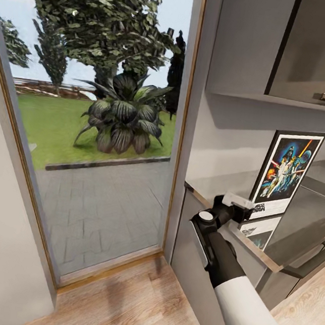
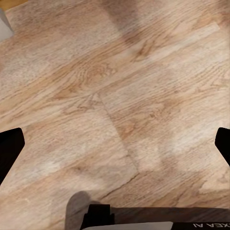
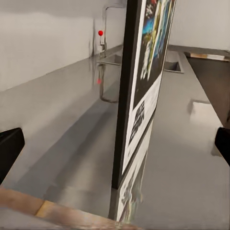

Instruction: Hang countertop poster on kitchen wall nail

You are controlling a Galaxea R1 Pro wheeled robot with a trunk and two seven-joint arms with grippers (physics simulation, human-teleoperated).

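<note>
The poster (image 1: 285, 171) stands upright on the kitchen countertop (image 1: 303, 220), close to the front edge and not far from the countertop's end beside the glass door (image 1: 101, 124); its lower edge rests on the glossy surface, which mirrors it. The right gripper (image 1: 242, 209) is extended over the front edge of the countertop and sits at the lower corner of the poster nearest that edge. In the right wrist view, the poster (image 3: 141, 91) is seen edge-on, running down the middle of the gap between the two dark fingertips (image 3: 9, 148), which stand far apart at opposite sides of the picture. The jaws are spread wide and neither fingertip touches the black frame; the gripper holds nothing. Farther along the countertop (image 3: 72, 120), a sink (image 3: 170, 61) and a tap (image 3: 102, 36) are set into the surface. The left gripper (image 2: 115, 143) hangs over the wooden floor (image 2: 115, 96) with its fingertips likewise wide apart, holding nothing.
</note>
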